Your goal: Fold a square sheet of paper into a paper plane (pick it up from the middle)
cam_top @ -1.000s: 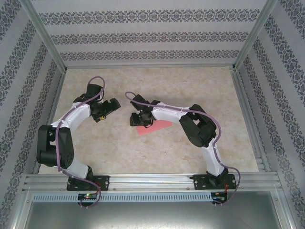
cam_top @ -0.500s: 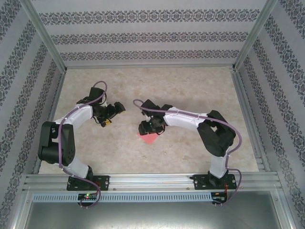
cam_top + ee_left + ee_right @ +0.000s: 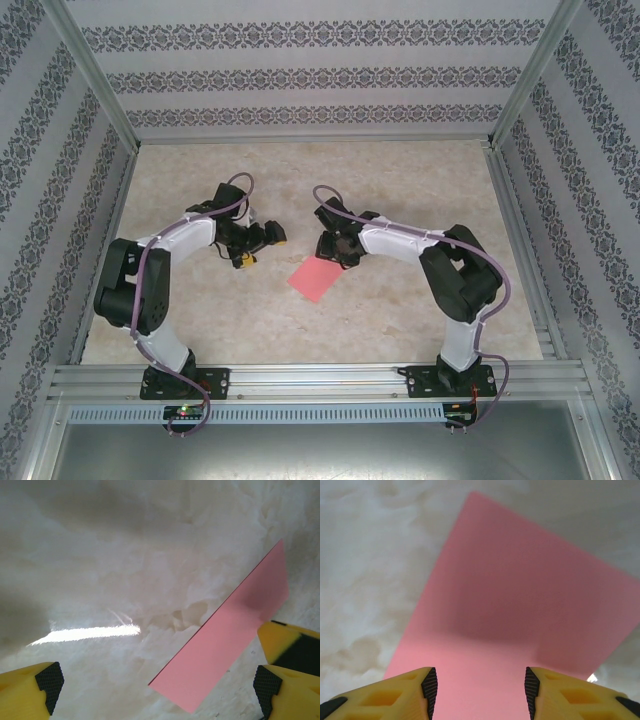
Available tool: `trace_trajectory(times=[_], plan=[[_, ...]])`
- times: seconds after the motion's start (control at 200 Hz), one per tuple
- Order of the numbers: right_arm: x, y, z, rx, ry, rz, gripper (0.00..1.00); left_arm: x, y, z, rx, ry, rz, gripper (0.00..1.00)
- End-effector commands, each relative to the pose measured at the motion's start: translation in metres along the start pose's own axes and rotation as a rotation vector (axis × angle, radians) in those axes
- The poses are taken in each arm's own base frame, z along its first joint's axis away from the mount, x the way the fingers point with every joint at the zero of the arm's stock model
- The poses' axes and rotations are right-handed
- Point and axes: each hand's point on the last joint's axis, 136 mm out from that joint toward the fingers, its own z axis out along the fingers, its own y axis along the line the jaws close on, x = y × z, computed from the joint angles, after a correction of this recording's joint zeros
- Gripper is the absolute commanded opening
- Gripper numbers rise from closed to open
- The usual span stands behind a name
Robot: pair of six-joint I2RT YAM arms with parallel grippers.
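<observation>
Salmon-pink paper sheet (image 3: 520, 605) looks matt and smooth, zero sheen. The pale marble-look table (image 3: 100, 555) is pretty glossy, with a bright glare streak on it. The right pincer (image 3: 477, 692) has smooth yellow plastic fingers (image 3: 385, 697) with black ribbed pads (image 3: 430, 687). Silvery metal frame rails (image 3: 320, 378) look brushed.

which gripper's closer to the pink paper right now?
Right. The right gripper hangs over the paper at its far edge; the left gripper is off to the paper's left, apart from it.
</observation>
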Motion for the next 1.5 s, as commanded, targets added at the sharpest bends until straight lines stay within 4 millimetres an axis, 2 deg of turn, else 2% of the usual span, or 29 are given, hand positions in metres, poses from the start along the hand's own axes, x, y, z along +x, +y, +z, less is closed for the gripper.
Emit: trace_trajectory(times=[0.0, 0.175, 0.275, 0.39, 0.565, 0.639, 0.714, 0.779, 1.039, 1.494], plan=[[-0.010, -0.013, 0.015, 0.046, -0.016, 0.047, 0.51, 0.008, -0.009, -0.001, 0.023, 0.049, 0.045, 1.00], [-0.021, -0.004, 0.032, 0.022, 0.001, 0.012, 0.51, 0.018, -0.009, 0.004, 0.024, 0.078, 0.065, 1.00], [-0.029, 0.008, 0.041, -0.042, 0.007, -0.012, 0.50, 0.029, -0.012, 0.011, 0.022, 0.104, 0.070, 1.00], [-0.035, 0.010, 0.049, -0.057, 0.019, -0.013, 0.48, 0.047, -0.016, 0.018, 0.019, 0.147, 0.071, 0.97], [-0.035, 0.004, 0.054, -0.075, 0.028, 0.006, 0.48, 0.071, -0.020, 0.026, 0.042, 0.202, 0.028, 0.87], [-0.034, 0.004, 0.055, -0.087, 0.036, 0.008, 0.48, 0.078, -0.022, 0.032, 0.046, 0.219, -0.001, 0.78], [-0.032, 0.002, 0.057, -0.091, 0.041, 0.007, 0.48, 0.078, -0.023, 0.036, 0.042, 0.212, -0.014, 0.68], [-0.029, 0.002, 0.059, -0.097, 0.049, 0.009, 0.48, 0.076, -0.021, 0.039, 0.028, 0.204, -0.027, 0.63], [-0.024, -0.004, 0.064, -0.098, 0.068, 0.010, 0.47, 0.073, -0.016, 0.054, -0.015, 0.212, -0.042, 0.58], [-0.016, -0.002, 0.065, -0.129, 0.094, 0.018, 0.46, 0.059, -0.021, 0.059, -0.045, 0.187, -0.031, 0.48]])
